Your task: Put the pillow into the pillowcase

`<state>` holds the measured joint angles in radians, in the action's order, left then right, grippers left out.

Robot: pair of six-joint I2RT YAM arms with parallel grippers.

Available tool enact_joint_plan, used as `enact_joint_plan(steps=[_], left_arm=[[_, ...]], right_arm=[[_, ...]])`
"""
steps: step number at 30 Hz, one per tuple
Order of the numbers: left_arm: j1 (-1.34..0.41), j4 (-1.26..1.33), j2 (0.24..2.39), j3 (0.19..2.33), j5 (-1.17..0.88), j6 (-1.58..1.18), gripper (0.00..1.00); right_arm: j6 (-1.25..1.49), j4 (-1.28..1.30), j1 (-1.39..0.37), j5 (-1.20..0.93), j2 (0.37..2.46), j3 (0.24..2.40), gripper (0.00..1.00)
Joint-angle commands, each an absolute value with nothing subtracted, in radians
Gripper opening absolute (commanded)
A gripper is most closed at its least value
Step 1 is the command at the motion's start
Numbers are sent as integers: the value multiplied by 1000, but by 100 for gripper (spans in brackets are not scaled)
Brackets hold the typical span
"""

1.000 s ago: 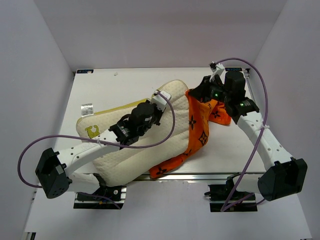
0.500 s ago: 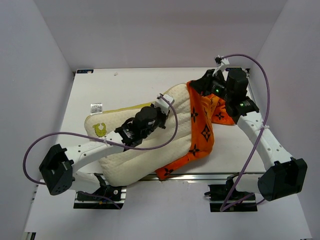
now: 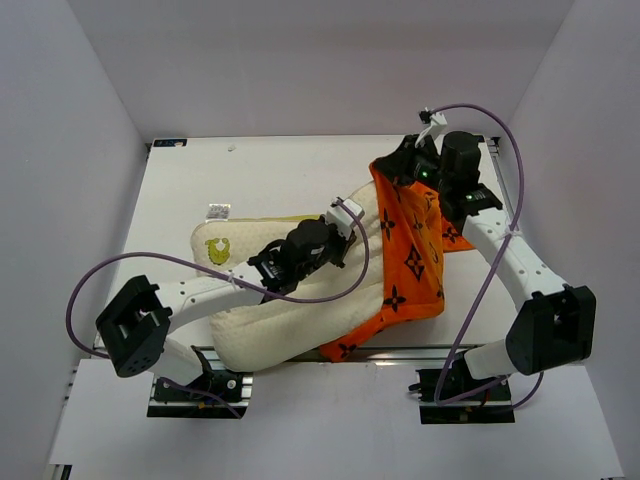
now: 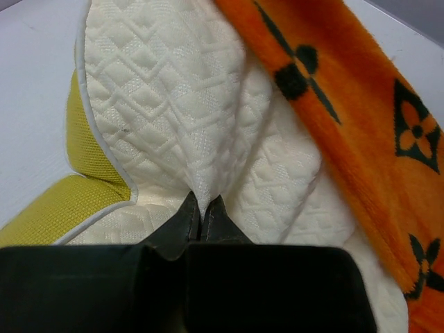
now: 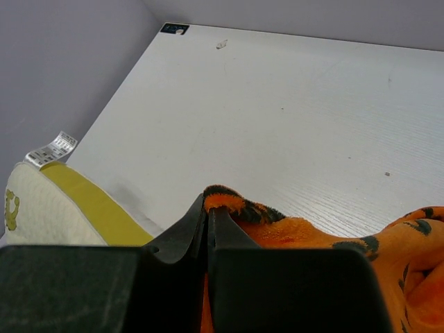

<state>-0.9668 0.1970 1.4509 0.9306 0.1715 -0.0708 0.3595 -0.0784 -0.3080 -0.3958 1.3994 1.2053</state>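
Shifted to the right since a second ago, the pillow (image 3: pixel 280 325) now sits further under the orange fabric, and its yellow logo (image 3: pixel 216 250) has travelled right with it; the left arm has followed and the right arm has drawn the case edge toward the far side

Only 1 pillow lies on the white table (image 3: pixel 250 170), cream and quilted. Its long axis runs from near-left to far-right. The logo end points left, with 1 small white label (image 3: pixel 218 212) sticking out beside the yellow band (image 3: pixel 270 222) along its far side. The opposite end points right and is covered by the case.

At mid-pillow the left gripper (image 4: pixel 203 208) has its 2 fingers pressed together on a raised fold of the quilted pillow cover, just beside the orange edge.

Further right, 1 pillowcase (image 3: pixel 410 260) is draped over the pillow's right end. Its long axis runs from the far side down to the near table edge, and its opening faces left around the pillow. Part of it lies bunched on the table behind.

At the far right, the right gripper (image 5: pixel 207 205) is clamped on the pillowcase's upper rim, holding it lifted above the table
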Motion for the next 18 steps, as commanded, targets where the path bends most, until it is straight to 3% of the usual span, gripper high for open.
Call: enact_joint_plan(steps=[1,13,18], left_arm=[[-1060,173,1434,937,-25,-129,0],[-1120,181,1423,937,-21,-146,0],[-1118,181,1463,988,-14,-91,0]], right_arm=[[345,-308,-311,-376,1411,1319,0],[376,-319,-334,-426,1509,1445,0],[385,-261,-405,-537,1454,1375,0]])
